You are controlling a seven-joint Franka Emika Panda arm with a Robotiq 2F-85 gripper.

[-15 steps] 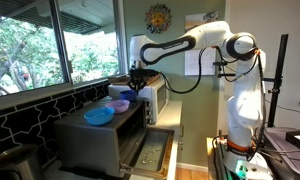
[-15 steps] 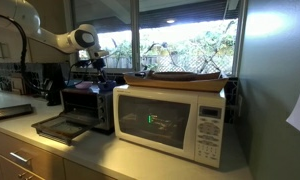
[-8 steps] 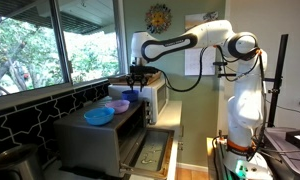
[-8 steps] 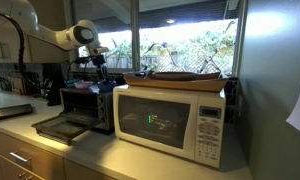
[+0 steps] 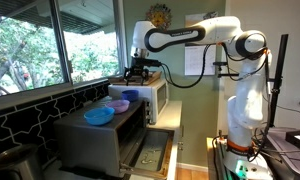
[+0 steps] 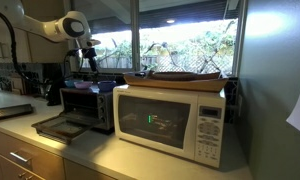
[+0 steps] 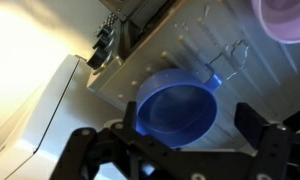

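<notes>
My gripper (image 5: pixel 137 71) hangs open above the top of the toaster oven (image 5: pixel 98 142), holding nothing. In the wrist view a dark blue bowl (image 7: pixel 178 108) stands upright on the oven's grey top, straight below and between the wide-apart fingers (image 7: pixel 258 124) of the gripper (image 7: pixel 168 126). In an exterior view the same blue bowl (image 5: pixel 130 95) sits below the gripper with a clear gap. A pink bowl (image 7: pixel 286 18) lies beside it, shown as purple bowl (image 5: pixel 119 104) in an exterior view. The gripper (image 6: pixel 88 62) also shows over the oven (image 6: pixel 85 104).
A light blue bowl (image 5: pixel 99 116) rests nearer the oven's front. The oven door (image 5: pixel 150 152) hangs open. A white microwave (image 6: pixel 172 120) stands beside the oven with a flat tray (image 6: pixel 185 77) on top. Windows run behind the counter (image 6: pixel 80 145).
The gripper has opened, letting go of the dark blue bowl on the oven top. It has then risen away from the bowl.
</notes>
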